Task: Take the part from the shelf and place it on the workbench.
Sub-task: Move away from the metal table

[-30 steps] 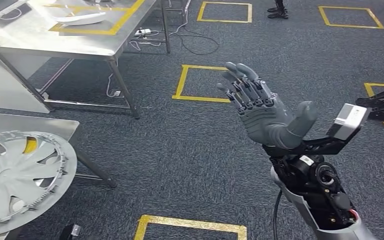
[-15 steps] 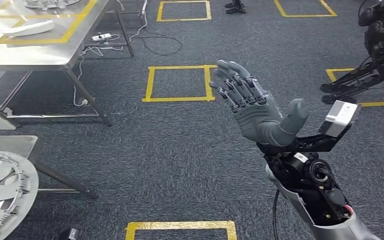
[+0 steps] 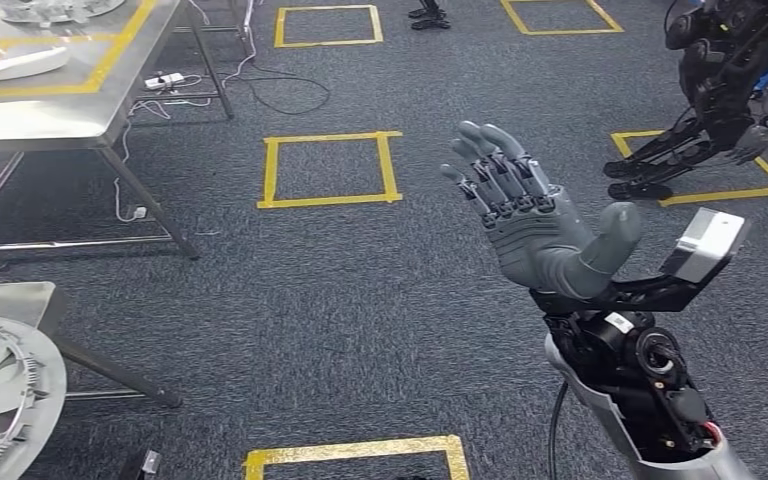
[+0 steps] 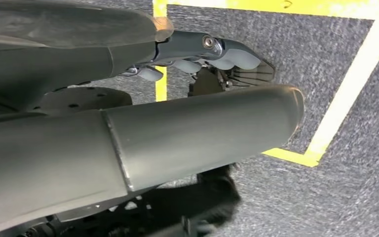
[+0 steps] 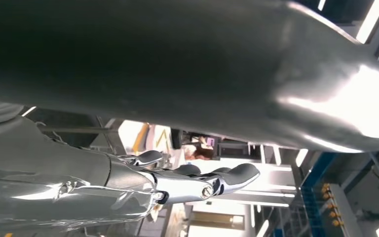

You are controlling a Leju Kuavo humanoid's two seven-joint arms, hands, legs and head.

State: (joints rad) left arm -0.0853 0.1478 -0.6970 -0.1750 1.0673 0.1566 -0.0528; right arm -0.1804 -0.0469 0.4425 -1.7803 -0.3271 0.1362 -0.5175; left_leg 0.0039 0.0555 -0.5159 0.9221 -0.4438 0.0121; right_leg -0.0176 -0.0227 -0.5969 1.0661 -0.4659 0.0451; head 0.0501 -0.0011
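A silver wheel cover (image 3: 0,400) lies on a low metal table (image 3: 10,298) at the lower left of the head view, partly cut off by the picture's edge. My right hand (image 3: 545,230) is raised at mid-right over the carpet, palm toward the head camera, fingers up and close together, holding nothing; in the right wrist view its fingers (image 5: 202,180) reach out straight against a bright hall. My left hand (image 4: 177,123) hangs over the floor with its thumb and fingers (image 4: 217,52) apart and nothing between them.
A steel workbench (image 3: 60,110) with yellow tape and a white part (image 3: 5,65) stands at the upper left. Yellow tape squares (image 3: 328,170) mark the grey carpet. A dark robot (image 3: 730,70) crouches at the upper right. Cables (image 3: 260,90) trail beside the workbench.
The camera has turned right: tables and wheel cover slid to the left edge, and the dark robot came into view. My right hand stays raised and empty.
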